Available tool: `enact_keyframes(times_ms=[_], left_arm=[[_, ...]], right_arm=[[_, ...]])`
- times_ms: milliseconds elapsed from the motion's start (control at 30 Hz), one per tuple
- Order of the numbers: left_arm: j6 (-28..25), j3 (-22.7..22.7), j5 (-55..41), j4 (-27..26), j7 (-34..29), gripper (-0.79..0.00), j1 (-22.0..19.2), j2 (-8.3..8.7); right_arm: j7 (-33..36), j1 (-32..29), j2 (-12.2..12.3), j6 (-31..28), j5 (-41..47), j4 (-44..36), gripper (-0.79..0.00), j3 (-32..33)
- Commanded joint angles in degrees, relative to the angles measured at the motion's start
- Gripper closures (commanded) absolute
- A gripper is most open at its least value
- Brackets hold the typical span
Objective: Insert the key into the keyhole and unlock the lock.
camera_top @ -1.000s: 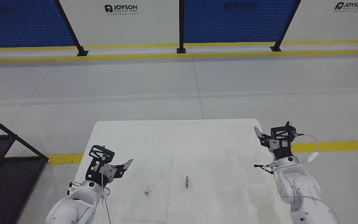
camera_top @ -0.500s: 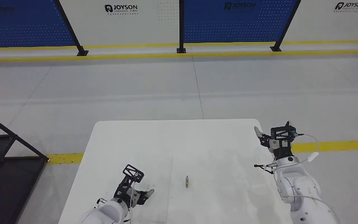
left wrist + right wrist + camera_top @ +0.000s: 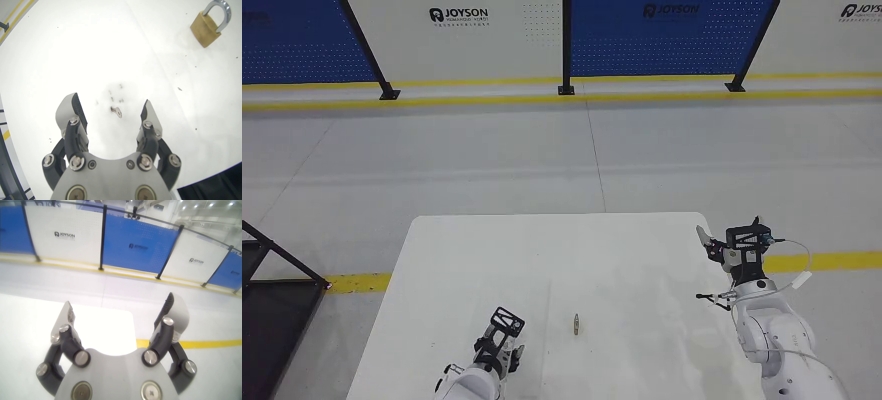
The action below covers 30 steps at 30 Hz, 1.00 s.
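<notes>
A small silver key (image 3: 117,112) lies flat on the white table (image 3: 622,260) among dark specks. My left gripper (image 3: 110,100) hovers just over it, open, with a finger on either side and nothing held. From above, the left gripper (image 3: 503,351) sits near the table's front edge and covers the key. The brass padlock (image 3: 207,32) with its steel shackle lies a short way to the right of it, seen small from above as the padlock (image 3: 576,323). My right gripper (image 3: 119,299) stands open and holds nothing, at the table's far right corner as the right gripper (image 3: 716,254).
The table's front edge runs close behind the left gripper, with a dark drop beyond it (image 3: 217,181). A black frame (image 3: 272,270) stands on the floor left of the table. Blue and white fence panels (image 3: 562,40) line the far side of the room.
The left arm has swung from the table's left edge rightwards along the front, ending over the key. The right arm, key and padlock have not moved.
</notes>
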Motion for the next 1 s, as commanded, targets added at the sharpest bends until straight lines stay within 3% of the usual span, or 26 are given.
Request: enact_keyframes(times_ms=[0, 67, 133, 167, 200, 600, 967], left_arm=[[0.26, 0.29, -0.31, 0.85, -0.24, -0.517, -0.75, -0.12], [0.77, 0.62, 0.01, 1.34, -0.33, -0.329, -1.27, -0.23], [1.16, 0.94, 0.66, 1.63, -0.40, -0.283, -1.51, -0.30], [1.41, 1.13, 0.74, 1.75, -0.55, -0.179, -1.51, -0.35], [1.43, 1.31, 1.04, 1.85, -0.76, -0.148, -1.56, -0.37], [3.23, 2.10, 4.10, 1.70, -1.58, -0.342, -1.14, -0.61], [2.26, 1.72, 5.86, 0.13, -0.48, -0.323, 1.50, -0.41]], right_arm=[[0.00, 0.00, 0.00, 0.00, 0.00, 0.00, -0.785, 0.00], [0.00, 0.00, 0.00, 0.00, 0.00, 0.00, -0.785, 0.00], [0.00, 0.00, 0.00, 0.00, 0.00, 0.00, -0.785, 0.00], [0.00, 0.00, 0.00, 0.00, 0.00, 0.00, -0.785, 0.00], [0.00, 0.00, 0.00, 0.00, 0.00, 0.00, -0.785, 0.00], [0.00, 0.00, 0.00, 0.00, 0.00, 0.00, -0.785, 0.00], [0.00, 0.00, 0.00, 0.00, 0.00, 0.00, -0.785, 0.00]])
